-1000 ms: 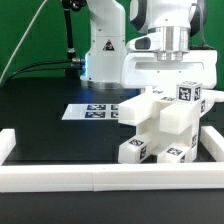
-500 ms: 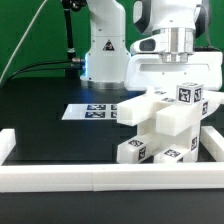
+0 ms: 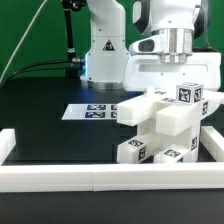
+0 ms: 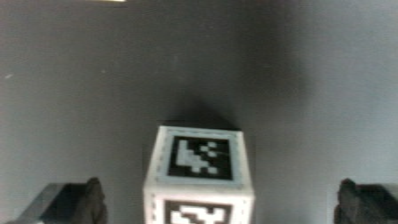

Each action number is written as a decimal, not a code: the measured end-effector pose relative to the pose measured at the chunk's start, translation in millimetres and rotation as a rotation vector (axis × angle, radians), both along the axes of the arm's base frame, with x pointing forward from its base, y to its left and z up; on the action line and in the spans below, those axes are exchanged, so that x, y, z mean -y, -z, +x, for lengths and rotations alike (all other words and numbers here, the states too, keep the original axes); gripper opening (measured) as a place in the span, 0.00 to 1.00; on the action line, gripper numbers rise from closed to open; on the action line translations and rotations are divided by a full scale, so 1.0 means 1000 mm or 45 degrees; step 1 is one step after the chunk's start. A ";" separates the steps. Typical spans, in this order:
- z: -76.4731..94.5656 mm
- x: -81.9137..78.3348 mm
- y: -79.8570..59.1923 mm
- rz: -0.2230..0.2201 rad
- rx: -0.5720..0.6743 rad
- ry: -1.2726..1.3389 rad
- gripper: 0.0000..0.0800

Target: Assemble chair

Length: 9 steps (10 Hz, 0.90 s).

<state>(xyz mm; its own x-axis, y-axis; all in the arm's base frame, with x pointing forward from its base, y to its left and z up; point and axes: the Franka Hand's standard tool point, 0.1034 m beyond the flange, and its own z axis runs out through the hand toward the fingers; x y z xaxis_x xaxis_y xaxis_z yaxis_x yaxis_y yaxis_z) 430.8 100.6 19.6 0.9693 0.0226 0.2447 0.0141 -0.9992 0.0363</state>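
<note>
The chair parts [image 3: 160, 122] are white blocks with black-and-white tags, stacked into a partly joined cluster at the exterior view's right. My gripper [image 3: 172, 84] hangs low behind the cluster. In the wrist view a white tagged block [image 4: 199, 172] stands upright between my fingers [image 4: 71, 202], with a wide gap on each side. My gripper [image 4: 222, 206] is open and touches nothing. My fingertips are hidden behind the parts in the exterior view.
The marker board [image 3: 88, 111] lies flat on the black table to the left of the cluster. A low white border wall [image 3: 90, 178] runs along the front, with side pieces at left [image 3: 8, 146] and right [image 3: 212, 140]. The robot base [image 3: 104, 50] stands behind.
My gripper has shifted slightly toward the exterior view's right behind the cluster, then held still. The chair parts have turned and shifted slightly.
</note>
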 end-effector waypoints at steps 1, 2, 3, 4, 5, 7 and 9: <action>0.000 0.001 0.004 -0.004 0.016 -0.004 0.81; 0.000 0.000 0.003 -0.004 0.011 -0.007 0.81; 0.000 0.000 0.003 -0.005 0.012 -0.010 0.81; 0.000 0.001 0.003 -0.006 0.011 -0.012 0.66; 0.000 0.001 0.003 -0.006 0.011 -0.014 0.66; 0.000 0.001 0.003 -0.006 0.012 -0.015 0.35; 0.000 0.001 0.003 -0.007 0.012 -0.016 0.36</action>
